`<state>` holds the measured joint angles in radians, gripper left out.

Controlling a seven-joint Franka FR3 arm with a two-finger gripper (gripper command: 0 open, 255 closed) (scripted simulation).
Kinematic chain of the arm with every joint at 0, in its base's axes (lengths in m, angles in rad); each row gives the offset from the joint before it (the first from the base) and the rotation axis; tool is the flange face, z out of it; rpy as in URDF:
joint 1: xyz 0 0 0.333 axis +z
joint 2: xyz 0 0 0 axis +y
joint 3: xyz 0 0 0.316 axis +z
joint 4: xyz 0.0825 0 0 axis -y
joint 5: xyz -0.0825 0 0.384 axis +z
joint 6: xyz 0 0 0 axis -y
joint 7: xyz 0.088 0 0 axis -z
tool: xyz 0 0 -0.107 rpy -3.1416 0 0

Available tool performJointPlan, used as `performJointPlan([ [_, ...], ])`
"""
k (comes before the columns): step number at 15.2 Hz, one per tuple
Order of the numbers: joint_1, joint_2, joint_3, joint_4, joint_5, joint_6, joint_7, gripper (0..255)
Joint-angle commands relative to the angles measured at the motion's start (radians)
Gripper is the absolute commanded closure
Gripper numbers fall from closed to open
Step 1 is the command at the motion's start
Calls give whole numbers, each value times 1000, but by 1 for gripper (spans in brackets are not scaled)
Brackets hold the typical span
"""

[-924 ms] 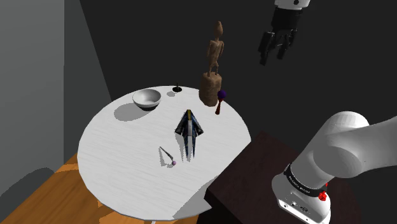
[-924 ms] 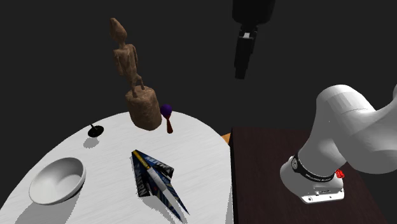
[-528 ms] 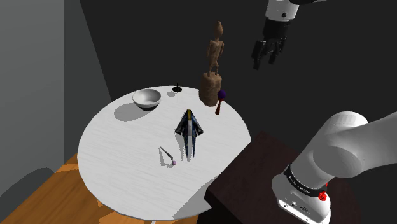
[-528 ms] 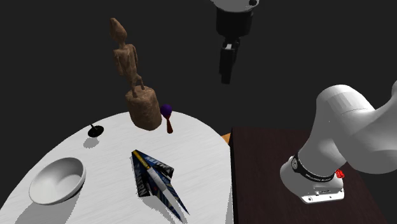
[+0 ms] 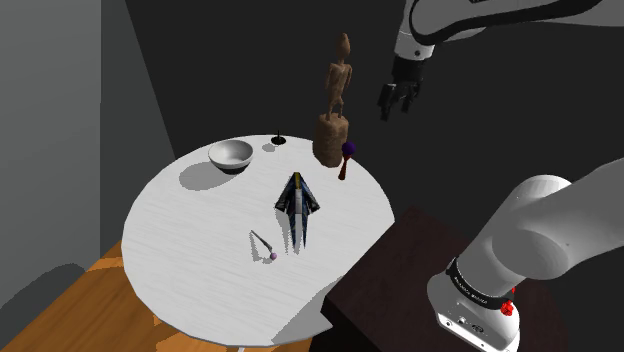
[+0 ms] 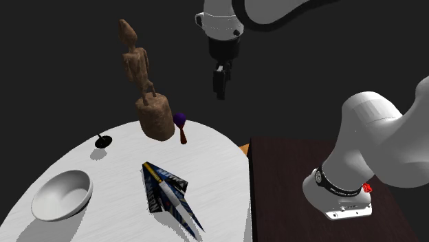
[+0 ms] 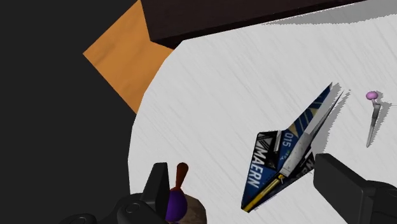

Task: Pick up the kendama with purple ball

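The kendama (image 5: 346, 157) stands upright, purple ball on top, at the table's (image 5: 190, 250) far edge, just beside the wooden figure's (image 5: 334, 110) base. High over it hangs the gripper (image 5: 393, 100), fingers spread, holding nothing (well clear of everything). A paper plane (image 5: 298, 203) lies mid-table.

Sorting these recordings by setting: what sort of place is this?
Probably a room in a home: a round white table on a wooden floor, holding a bowl and a carved brown figure.
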<state>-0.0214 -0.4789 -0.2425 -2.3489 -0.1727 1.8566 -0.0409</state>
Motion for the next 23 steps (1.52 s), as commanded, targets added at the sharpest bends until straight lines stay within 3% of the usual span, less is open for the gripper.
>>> performJointPlan([
  [1,4,76,-29,22,5,60,-37,0],
  [6,11,255,-89,74,42,191,-133,0],
  [12,9,493,-135,182,139,312,-269,0],
  [23,-90,943,-92,516,347,398,-494,0],
])
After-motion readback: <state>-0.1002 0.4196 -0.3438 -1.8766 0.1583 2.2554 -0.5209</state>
